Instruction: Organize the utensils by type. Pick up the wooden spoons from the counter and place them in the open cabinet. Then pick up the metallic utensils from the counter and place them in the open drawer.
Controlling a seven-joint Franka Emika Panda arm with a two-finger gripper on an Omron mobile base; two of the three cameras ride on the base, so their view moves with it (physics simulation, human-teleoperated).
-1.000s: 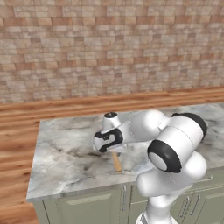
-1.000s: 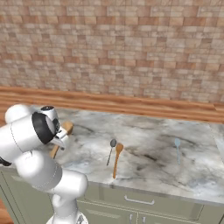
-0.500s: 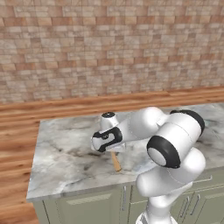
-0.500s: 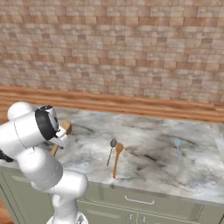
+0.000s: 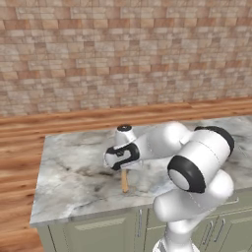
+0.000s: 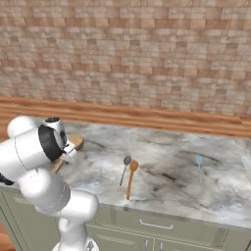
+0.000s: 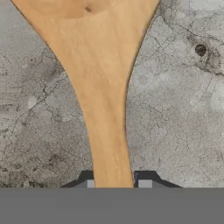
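Note:
The large light-tan wooden spoon (image 7: 100, 87) lies flat on the marble counter (image 7: 183, 113). My gripper (image 7: 117, 183) reaches straight down onto it, and both fingertips (image 7: 90, 183) press against the sides of its handle. From the left base view, the hand (image 5: 120, 165) covers the bowl and the handle end of the spoon (image 5: 124, 183) sticks out toward the front edge. From the right, the spoon's bowl (image 6: 76, 142) shows beside the gripper (image 6: 66, 157). A smaller orange-brown wooden spoon (image 6: 131, 179) and a thin grey metal spoon (image 6: 124, 169) lie side by side mid-counter.
Another slim metal piece (image 6: 198, 166) lies further right on the counter (image 6: 171, 193). The counter's left end (image 5: 39, 197) drops to a wood floor. Sage-green base units (image 5: 98, 231) run below and a brick wall stands behind.
The fingers have closed from wide apart onto the large wooden spoon's handle. The hand sits slightly lower; the large spoon has shifted slightly, and the other two spoons have not moved.

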